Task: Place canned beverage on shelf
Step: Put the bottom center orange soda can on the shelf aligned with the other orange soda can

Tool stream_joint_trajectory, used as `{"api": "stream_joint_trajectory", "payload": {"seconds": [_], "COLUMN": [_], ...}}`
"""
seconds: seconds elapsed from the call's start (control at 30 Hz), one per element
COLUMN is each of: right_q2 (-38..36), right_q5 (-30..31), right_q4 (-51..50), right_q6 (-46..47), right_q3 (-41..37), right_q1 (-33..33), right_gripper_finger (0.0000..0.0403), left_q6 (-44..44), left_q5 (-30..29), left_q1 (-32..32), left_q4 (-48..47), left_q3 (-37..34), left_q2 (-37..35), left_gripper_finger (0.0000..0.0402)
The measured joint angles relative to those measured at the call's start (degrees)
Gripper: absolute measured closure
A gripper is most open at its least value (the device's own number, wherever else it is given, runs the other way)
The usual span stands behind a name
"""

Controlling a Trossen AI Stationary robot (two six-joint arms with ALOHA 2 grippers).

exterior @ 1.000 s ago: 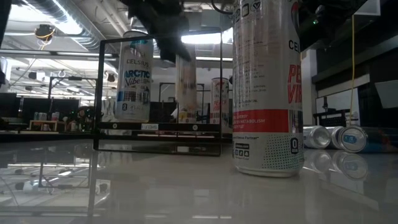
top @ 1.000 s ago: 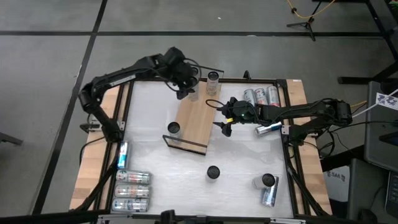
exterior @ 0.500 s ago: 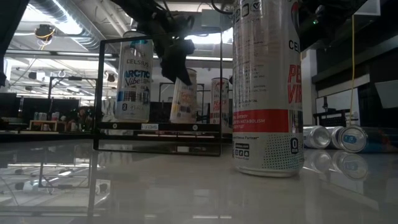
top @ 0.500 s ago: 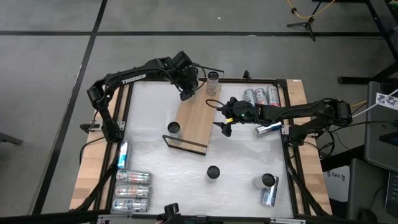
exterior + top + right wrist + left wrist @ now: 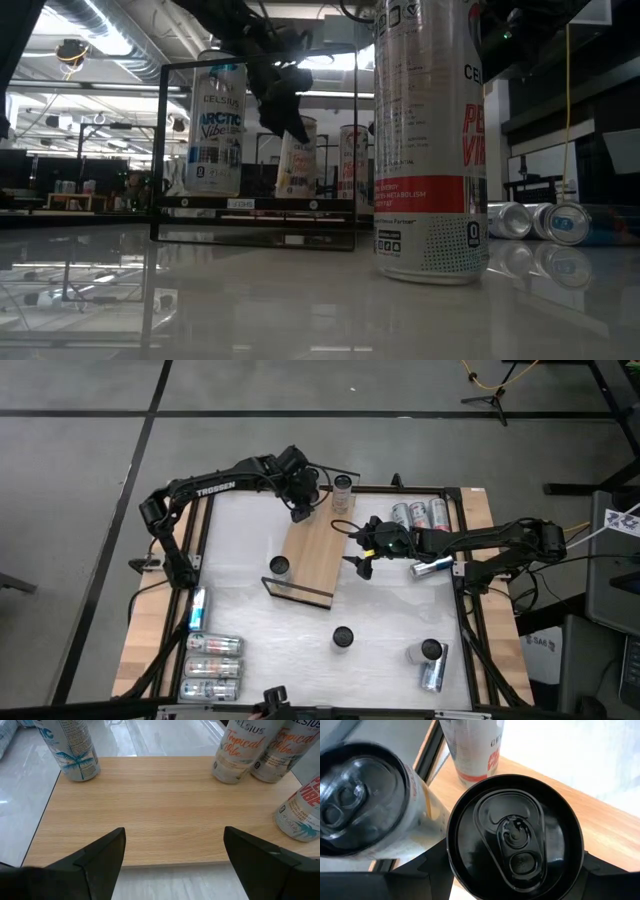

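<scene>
The left gripper point(image 5: 300, 500) is clamped around a black-topped can point(image 5: 515, 837) at the far end of the shelf point(image 5: 315, 555), the can tilted in the low view. A second can point(image 5: 362, 802) stands just beside it and a third point(image 5: 344, 484) stands near that corner. The right gripper point(image 5: 360, 560) hovers beside the shelf's right long edge, fingers spread wide and empty. One can point(image 5: 279, 566) stands at the near end — its contents cannot be seen.

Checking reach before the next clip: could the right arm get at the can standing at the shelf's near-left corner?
Probably yes: the right gripper is open beside the shelf, with bare board before the can.
</scene>
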Motion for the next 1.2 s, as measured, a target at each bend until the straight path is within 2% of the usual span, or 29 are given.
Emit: {"api": "stream_joint_trajectory", "payload": {"seconds": [0.17, 0.53, 1.2], "right_q2": [0.0, 0.0, 0.0], "right_q5": [0.0, 0.0, 0.0], "right_q4": [-0.01, 0.0, 0.0], "right_q6": [0.0, 0.0, 0.0], "right_q3": [0.0, 0.0, 0.0], "right_q1": [-0.01, 0.0, -0.02], "right_gripper_finger": [0.007, 0.007, 0.007], "left_q6": [-0.01, 0.04, 0.04], "left_q5": [-0.5, -3.83, -4.72], "left_q1": [0.04, 0.09, 0.04], "left_q4": [-0.09, -0.97, -0.79], "left_q3": [-0.19, -0.45, -0.45], "left_q2": [-0.04, 0.13, -0.23], "left_gripper_finger": [0.0158, 0.01, 0.0096]}}
